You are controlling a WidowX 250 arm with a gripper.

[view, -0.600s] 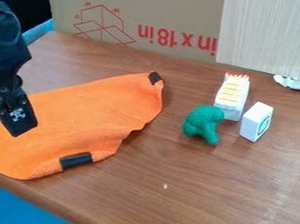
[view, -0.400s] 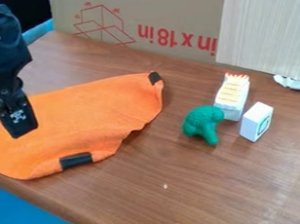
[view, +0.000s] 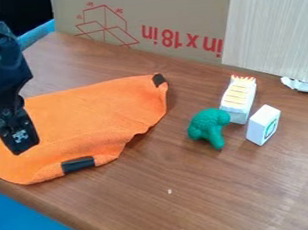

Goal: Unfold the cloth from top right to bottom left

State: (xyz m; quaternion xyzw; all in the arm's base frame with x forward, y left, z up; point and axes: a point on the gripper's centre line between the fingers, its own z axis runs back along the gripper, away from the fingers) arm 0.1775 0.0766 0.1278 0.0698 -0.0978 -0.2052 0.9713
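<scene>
The black gripper (view: 24, 147) hangs at the left of the view, its tip over the left part of the orange cloth (view: 103, 111). Whether it touches the fabric I cannot tell. The cloth lies mostly flat on the wooden table, with one black patch at its upper right corner and another on its lower edge. Its right edge is wavy and slightly raised. The arm hides some of the cloth's left side.
Right of the cloth stand a green toy (view: 208, 127), a white toy with a yellow top (view: 238, 98) and a small white block (view: 263, 124). A cardboard box (view: 156, 16) borders the table (view: 210, 193) at the back.
The gripper has moved a little downward in the view, over the cloth. The cloth and the toys lie as before.
</scene>
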